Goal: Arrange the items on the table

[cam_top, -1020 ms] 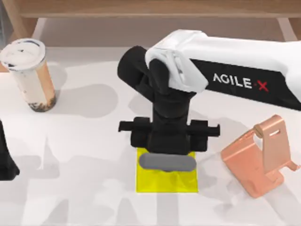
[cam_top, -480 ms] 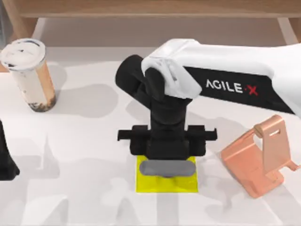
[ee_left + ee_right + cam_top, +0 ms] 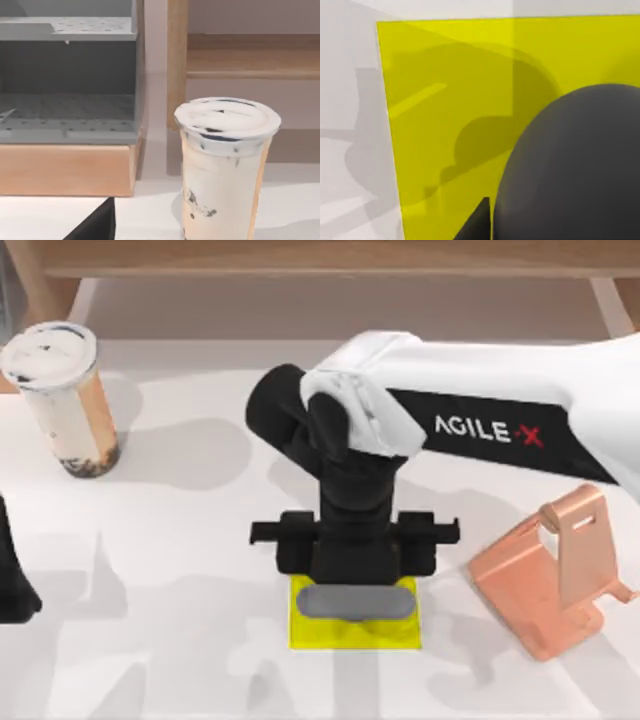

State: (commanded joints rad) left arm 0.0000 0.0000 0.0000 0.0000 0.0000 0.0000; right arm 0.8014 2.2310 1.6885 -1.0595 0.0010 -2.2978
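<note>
1. Top view: the jaws of the right gripper (image 3: 358,585) are hidden under the wrist body, so how wide they stand cannot be told. The dark grey mouse (image 3: 359,602) is seen just below the gripper at lower centre of the frame, over the yellow pad (image 3: 354,630). Its long axis runs left to right across the frame. Whether it is held or already resting cannot be told. The cup (image 3: 62,395) stands at upper left on the table (image 3: 200,540), the copper stand (image 3: 555,585) at lower right. The left arm is parked at the left edge, so the right arm is by far the nearer to the mouse.
2. Left wrist view: the cup (image 3: 226,165) is seen upright, with the wooden shelf (image 3: 240,55) behind.
3. Right wrist view: the mouse (image 3: 575,170) is seen close up, lower right, above the pad (image 3: 470,75). A release onto the pad is judged the step in hand.
</note>
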